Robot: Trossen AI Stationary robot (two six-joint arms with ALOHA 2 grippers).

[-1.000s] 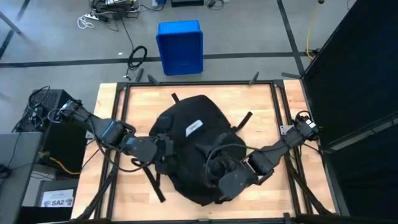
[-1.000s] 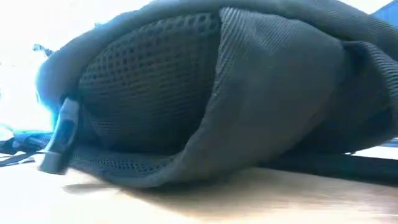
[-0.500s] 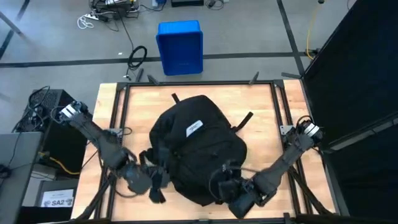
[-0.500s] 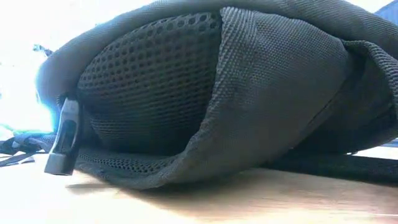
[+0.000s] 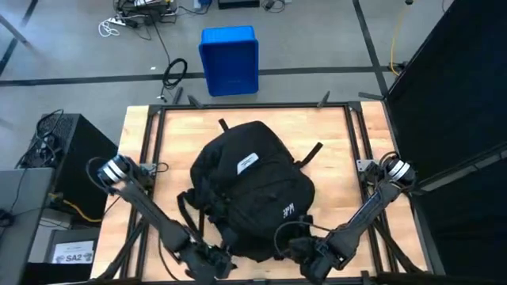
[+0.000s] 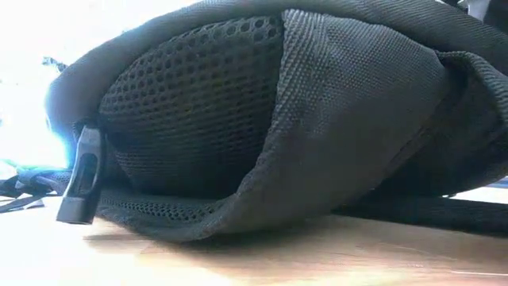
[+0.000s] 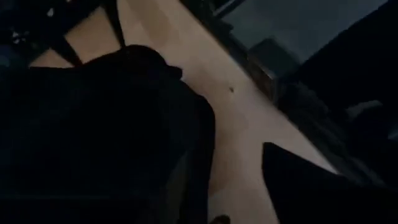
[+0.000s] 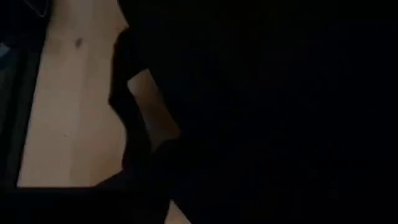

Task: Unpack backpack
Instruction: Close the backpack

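Observation:
The black backpack [image 5: 249,186] lies flat on the wooden table [image 5: 166,150], white label [image 5: 247,162] and logo print [image 5: 287,210] facing up. Its straps trail out at the far right [image 5: 310,153] and left [image 5: 190,218]. In the low view its mesh side [image 6: 198,111] fills the picture, with a buckle [image 6: 79,179] hanging at its left. My left gripper [image 5: 212,261] is open, low at the backpack's near left corner. My right gripper [image 5: 310,255] is low at the near right corner. The right wrist view is mostly dark with fabric. My left gripper stands close against the backpack's near left side [image 7: 124,124], with bare table showing beside one finger [image 7: 298,186]. Whether a finger touches the fabric I cannot tell.
A blue plastic box [image 5: 229,59] stands on the floor beyond the table's far edge, with cables [image 5: 176,73] beside it. A dark cabinet [image 5: 67,158] is off the left edge and a black curtain [image 5: 459,95] off the right. Bare wood shows left and right of the backpack.
Both arms have drawn back toward the table's near edge. The left gripper left the backpack's left side. The right gripper came off the backpack's near right top, and the logo print now shows there. The backpack has stayed in its place on the table.

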